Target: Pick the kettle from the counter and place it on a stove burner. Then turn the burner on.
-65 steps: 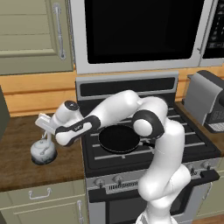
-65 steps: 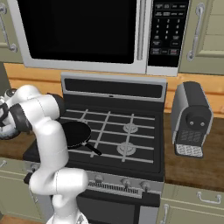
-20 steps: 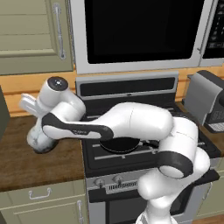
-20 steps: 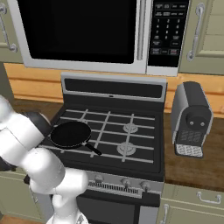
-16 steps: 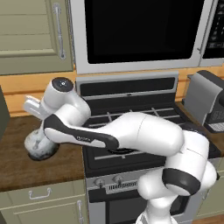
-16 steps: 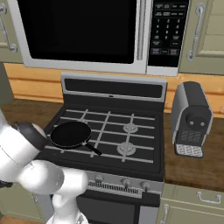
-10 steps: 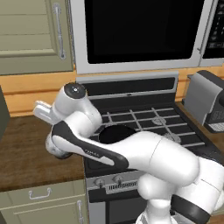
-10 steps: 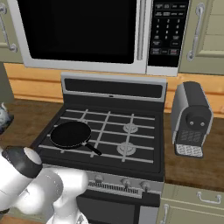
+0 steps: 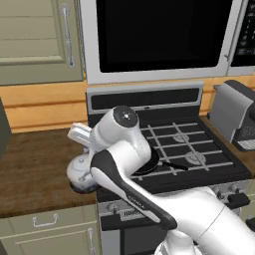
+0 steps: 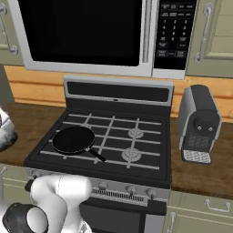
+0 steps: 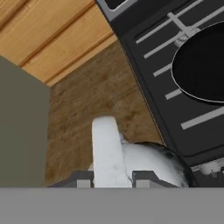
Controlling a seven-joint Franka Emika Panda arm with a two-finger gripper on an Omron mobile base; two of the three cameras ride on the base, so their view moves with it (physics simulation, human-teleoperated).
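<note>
The silvery-grey kettle hangs just left of the stove's front corner, over the edge of the dark wood counter. In the hand view my gripper is shut on the kettle's pale arched handle, and the rounded body sits below it. The right base view catches the kettle at its left edge. Two pale burner rings lie bare on the right half of the black cooktop. My bulky white arm hides much of the frying pan in the left base view.
A round black frying pan covers the front left burner, its handle pointing right. A grey coffee machine stands on the counter right of the stove. The stove knobs line its front panel. An olive block rises at the counter's left.
The arm has swung round toward the camera and carried the kettle rightward from the counter's middle to the stove's left edge. The pan has stayed in place.
</note>
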